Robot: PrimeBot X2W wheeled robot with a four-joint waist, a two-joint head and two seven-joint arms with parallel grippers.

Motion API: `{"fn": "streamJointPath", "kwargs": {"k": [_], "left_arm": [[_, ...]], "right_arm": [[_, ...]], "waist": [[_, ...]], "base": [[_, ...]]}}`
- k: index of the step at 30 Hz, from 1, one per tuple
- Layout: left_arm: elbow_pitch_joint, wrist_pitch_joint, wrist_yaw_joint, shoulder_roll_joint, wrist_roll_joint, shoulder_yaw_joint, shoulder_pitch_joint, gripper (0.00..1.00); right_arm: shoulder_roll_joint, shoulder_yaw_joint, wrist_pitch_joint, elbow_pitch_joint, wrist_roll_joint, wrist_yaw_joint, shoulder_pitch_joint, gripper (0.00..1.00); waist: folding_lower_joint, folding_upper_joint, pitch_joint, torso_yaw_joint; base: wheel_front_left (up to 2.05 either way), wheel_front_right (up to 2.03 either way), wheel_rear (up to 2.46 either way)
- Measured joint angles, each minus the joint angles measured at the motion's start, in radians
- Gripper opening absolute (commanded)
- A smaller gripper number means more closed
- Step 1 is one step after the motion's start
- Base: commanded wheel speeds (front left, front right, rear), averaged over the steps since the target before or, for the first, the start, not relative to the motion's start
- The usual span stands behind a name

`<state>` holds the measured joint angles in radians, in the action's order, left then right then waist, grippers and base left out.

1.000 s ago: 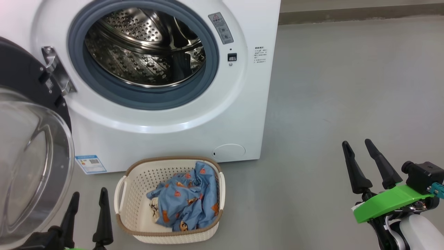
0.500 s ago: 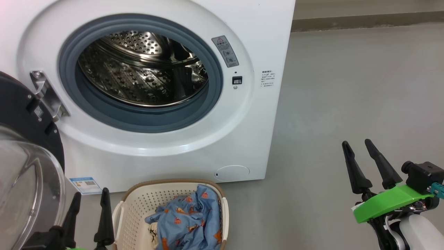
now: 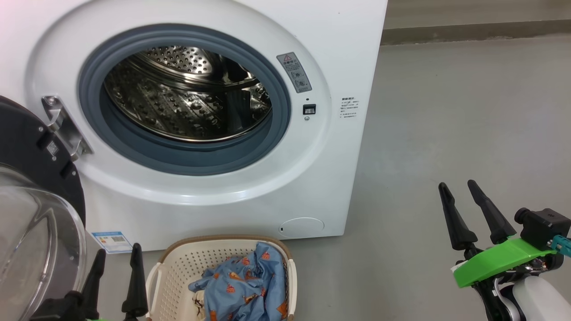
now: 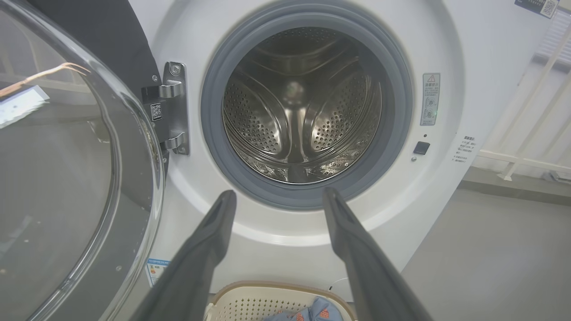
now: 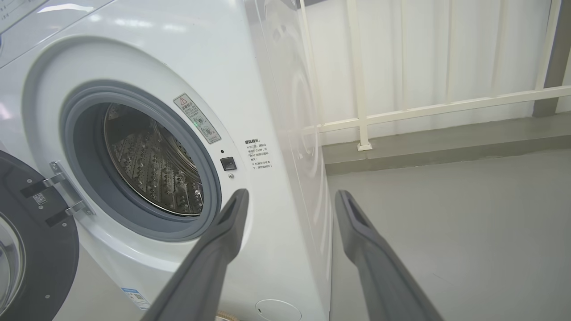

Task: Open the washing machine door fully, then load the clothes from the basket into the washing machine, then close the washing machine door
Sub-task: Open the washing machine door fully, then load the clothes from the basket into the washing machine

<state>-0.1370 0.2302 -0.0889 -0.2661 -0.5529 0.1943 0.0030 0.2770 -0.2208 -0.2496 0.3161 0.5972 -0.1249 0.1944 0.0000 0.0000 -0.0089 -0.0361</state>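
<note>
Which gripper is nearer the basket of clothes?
The left gripper, open and right beside the basket; the right gripper hangs well off to the other side over the floor.

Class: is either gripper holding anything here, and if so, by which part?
Nothing is held. The left gripper and right gripper both stand open and empty.

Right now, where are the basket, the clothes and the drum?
basket [image 3: 178,276], head view, perforated left wall.
clothes [image 3: 245,290], head view, middle of blue fabric.
drum [image 4: 294,107], left wrist view, steel back wall.
</note>
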Motion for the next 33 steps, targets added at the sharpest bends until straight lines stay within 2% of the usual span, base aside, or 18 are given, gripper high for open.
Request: {"fn": "streamJointPath", "kwargs": {"k": [33], "left_arm": [[-0.017,0.000,-0.018,-0.005,-0.001,0.026,0.000,1.00]], "right_arm": [[0.006,-0.012,0.000,0.007,0.002,0.000,0.000,1.00]], "waist": [[0.0000,0.0000,0.010,-0.010]], "base": [[0.00,0.00,0.00]]}}
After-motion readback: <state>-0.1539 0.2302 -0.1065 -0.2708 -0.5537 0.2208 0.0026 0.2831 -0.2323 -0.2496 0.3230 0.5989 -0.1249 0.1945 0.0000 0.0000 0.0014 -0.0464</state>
